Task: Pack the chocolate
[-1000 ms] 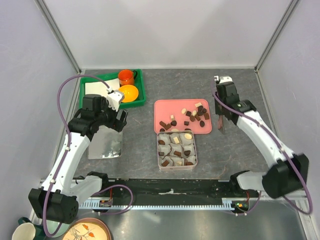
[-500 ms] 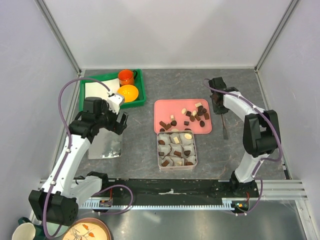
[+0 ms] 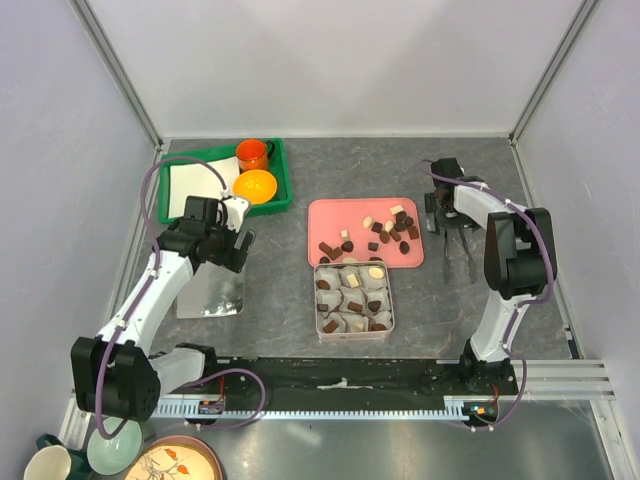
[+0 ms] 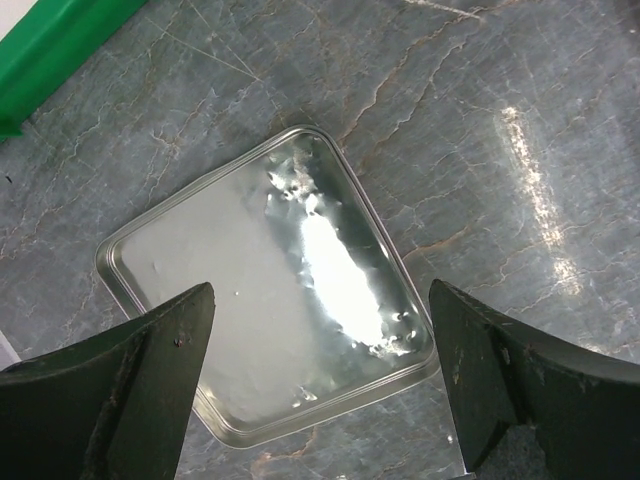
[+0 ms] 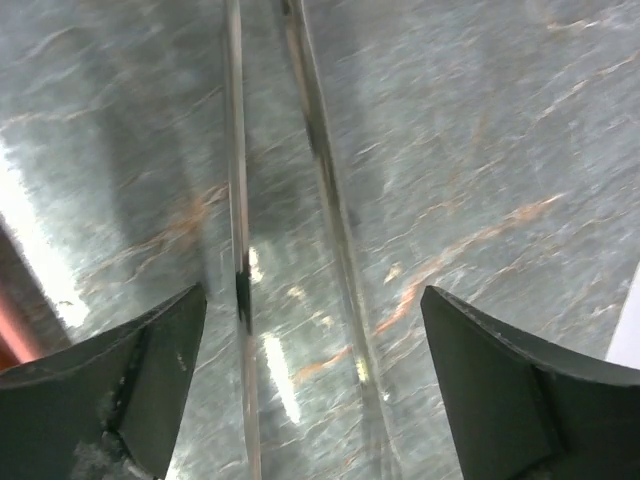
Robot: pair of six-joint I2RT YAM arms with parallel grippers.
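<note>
Loose chocolate (image 3: 389, 229), dark brown and cream pieces, lies on the pink tray (image 3: 330, 213). More pieces sit in the grey paper cups of the square tin (image 3: 391, 300) just in front of it. My right gripper (image 3: 446, 213) (image 5: 312, 310) is open, low over the table right of the pink tray, and the metal tongs (image 3: 457, 250) (image 5: 238, 250) lie loose on the table between its fingers. Over the tin's silver lid (image 3: 211, 288) (image 4: 230, 340) hangs my left gripper (image 3: 233, 247) (image 4: 320, 300), open and holding nothing.
A green tray (image 3: 278, 170) at the back left holds an orange mug (image 3: 252, 154), an orange bowl (image 3: 256, 185) and white paper (image 3: 192, 185). Grey walls close in the table on three sides.
My right gripper has opened and let go of the tongs, which now lie on the table. The right arm has folded back near the pink tray's right edge. The left arm shifted slightly.
</note>
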